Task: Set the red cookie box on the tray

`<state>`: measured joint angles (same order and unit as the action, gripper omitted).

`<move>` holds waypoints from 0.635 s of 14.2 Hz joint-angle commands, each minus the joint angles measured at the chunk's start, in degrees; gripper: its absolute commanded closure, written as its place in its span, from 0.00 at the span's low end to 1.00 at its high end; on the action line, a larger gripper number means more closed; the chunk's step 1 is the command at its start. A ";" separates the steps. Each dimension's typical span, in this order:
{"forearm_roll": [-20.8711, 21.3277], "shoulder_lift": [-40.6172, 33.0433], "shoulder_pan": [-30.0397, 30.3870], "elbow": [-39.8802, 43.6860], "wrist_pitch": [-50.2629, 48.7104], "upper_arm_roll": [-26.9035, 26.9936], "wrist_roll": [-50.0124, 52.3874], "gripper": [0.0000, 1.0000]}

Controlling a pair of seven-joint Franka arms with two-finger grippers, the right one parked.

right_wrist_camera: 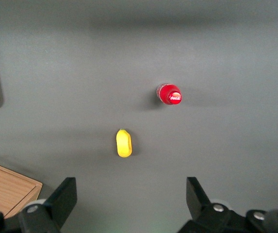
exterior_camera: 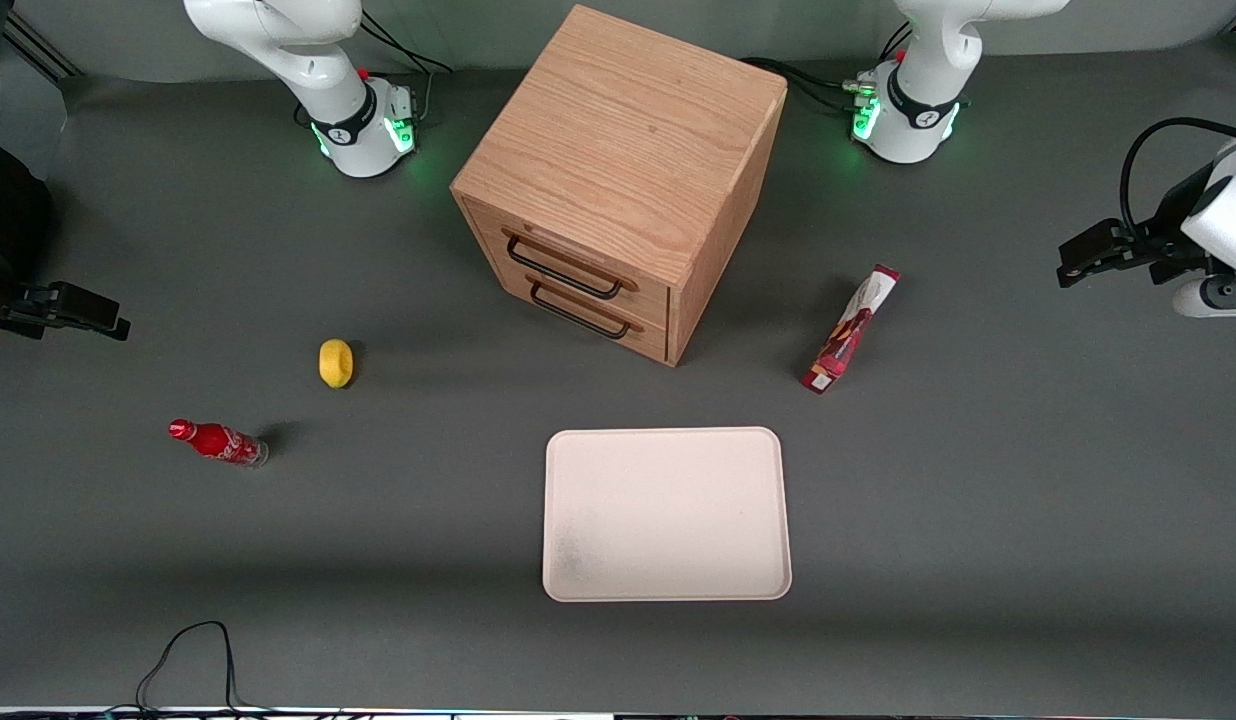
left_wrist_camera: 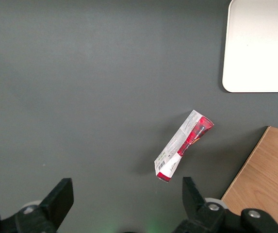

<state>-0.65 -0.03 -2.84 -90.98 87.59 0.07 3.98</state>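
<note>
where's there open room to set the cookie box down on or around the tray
The tray is bare all over. Bare table lies between it and the red cookie box. It is tighter by the drawer cabinet. The open gripper hovers above the table beside the box.

the small red soda bottle [exterior_camera: 218,442], toward the parked arm's end of the table, carries white script that looks like the coca-cola logo, seen also on its cap in the right wrist view [right_wrist_camera: 170,94]. the red cookie box [left_wrist_camera: 183,144] has a barcode and fine print on its white end panel, none of it legible.
</note>
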 commanded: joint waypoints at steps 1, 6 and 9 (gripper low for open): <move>0.39 -0.32 0.29 0.46 -1.28 -0.24 -0.91 0.00; 0.30 -0.15 0.21 0.54 -1.45 -0.24 -0.20 0.00; 0.30 0.03 0.12 0.54 -1.37 -0.24 -0.38 0.00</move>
<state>-0.65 -0.03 -2.83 -90.99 87.39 0.06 3.97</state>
